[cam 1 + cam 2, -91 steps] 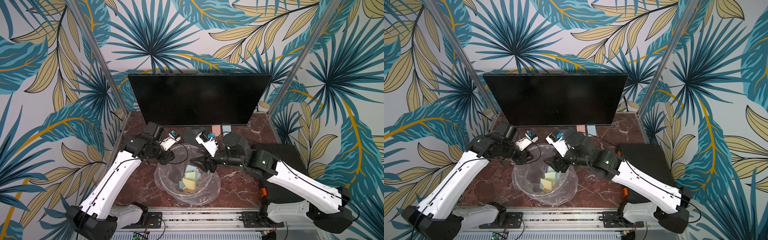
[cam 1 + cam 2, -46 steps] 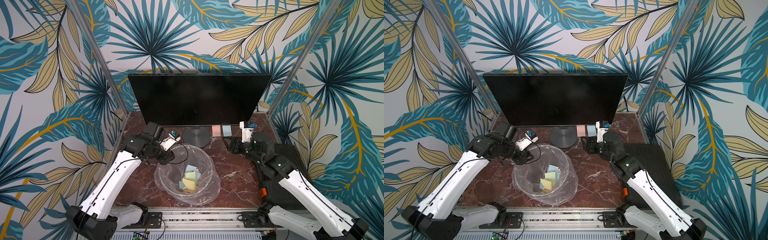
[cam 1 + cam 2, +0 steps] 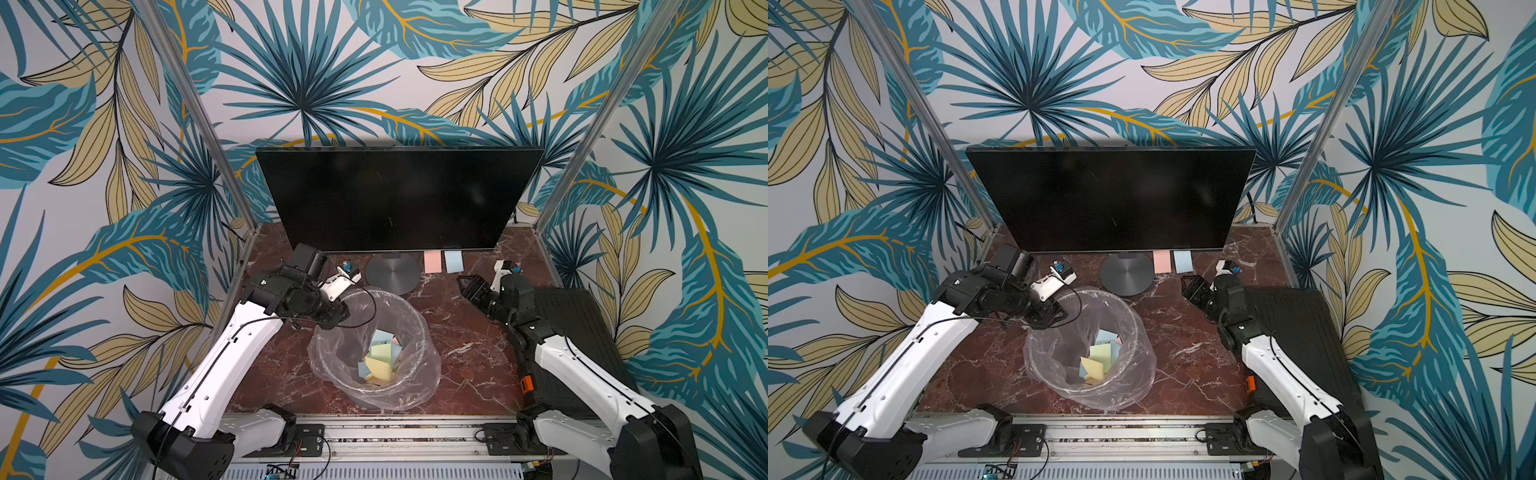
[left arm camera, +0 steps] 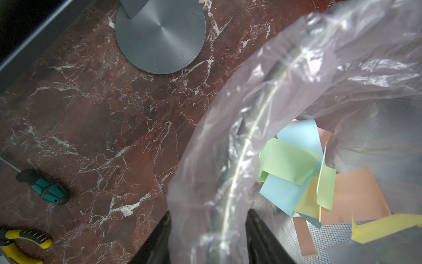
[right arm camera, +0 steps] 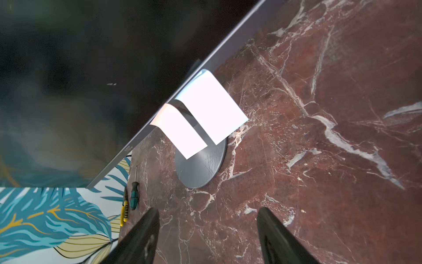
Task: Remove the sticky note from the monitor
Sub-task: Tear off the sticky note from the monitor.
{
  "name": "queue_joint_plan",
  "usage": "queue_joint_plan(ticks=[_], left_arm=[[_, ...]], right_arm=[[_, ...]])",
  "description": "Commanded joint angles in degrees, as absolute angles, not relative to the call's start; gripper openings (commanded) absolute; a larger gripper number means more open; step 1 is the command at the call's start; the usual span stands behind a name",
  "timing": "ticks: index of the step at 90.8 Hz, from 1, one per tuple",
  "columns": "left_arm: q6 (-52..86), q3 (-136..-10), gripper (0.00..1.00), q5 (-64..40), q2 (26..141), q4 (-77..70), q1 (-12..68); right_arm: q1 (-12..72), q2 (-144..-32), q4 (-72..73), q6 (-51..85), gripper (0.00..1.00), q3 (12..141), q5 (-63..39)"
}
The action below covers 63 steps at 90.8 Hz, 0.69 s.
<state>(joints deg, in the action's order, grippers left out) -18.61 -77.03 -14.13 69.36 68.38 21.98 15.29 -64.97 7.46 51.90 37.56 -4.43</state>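
Hanging from the lower bezel of the wide flat black monitor (image 3: pixel 395 199) (image 3: pixel 1108 199), a pink sticky note (image 3: pixel 432 262) (image 3: pixel 1162 262) and a pale blue sticky note (image 3: pixel 453 261) (image 3: pixel 1182 261) sit side by side. The pink one is nearer the monitor's round grey metal base (image 3: pixel 392 274) (image 3: pixel 1127 274). The monitor stands at the back of the red-brown marble tabletop (image 3: pixel 465 353), close to the leaf-patterned wall.

In the right wrist view both notes are washed out to white, fixed at the bezel with their free ends curling away from it.

The right gripper (image 3: pixel 462 282) (image 3: pixel 1187 286) (image 5: pixel 207 210) hovers low over the tabletop, pointed toward the two notes and apart from them. Its jaws are spread wide with nothing between them.

The left gripper (image 3: pixel 338 311) (image 3: pixel 1054 311) (image 4: pixel 209 213) is clamped on the rim of a round wire-mesh bin lined with a clear plastic bag (image 3: pixel 415 316) (image 3: pixel 1133 320) (image 4: pixel 239 160), one finger inside the rim and one outside. The bin stands in front of the base and holds loose green, blue, yellow and pink paper notes (image 4: pixel 290 162).

A green-handled screwdriver (image 4: pixel 43 190) (image 5: pixel 134 196) and yellow-handled pliers (image 4: pixel 25 242) lie on the tabletop off to the left.
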Motion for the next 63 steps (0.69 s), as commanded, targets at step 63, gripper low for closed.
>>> queue_joint_plan(ticks=[63], left_arm=[[-19.12, -75.76, 0.52, -14.32, 68.55, 67.53, 22.05]], right_arm=[[11.11, -86.08, 35.57, 53.18, 0.68, 39.52, -11.98]])
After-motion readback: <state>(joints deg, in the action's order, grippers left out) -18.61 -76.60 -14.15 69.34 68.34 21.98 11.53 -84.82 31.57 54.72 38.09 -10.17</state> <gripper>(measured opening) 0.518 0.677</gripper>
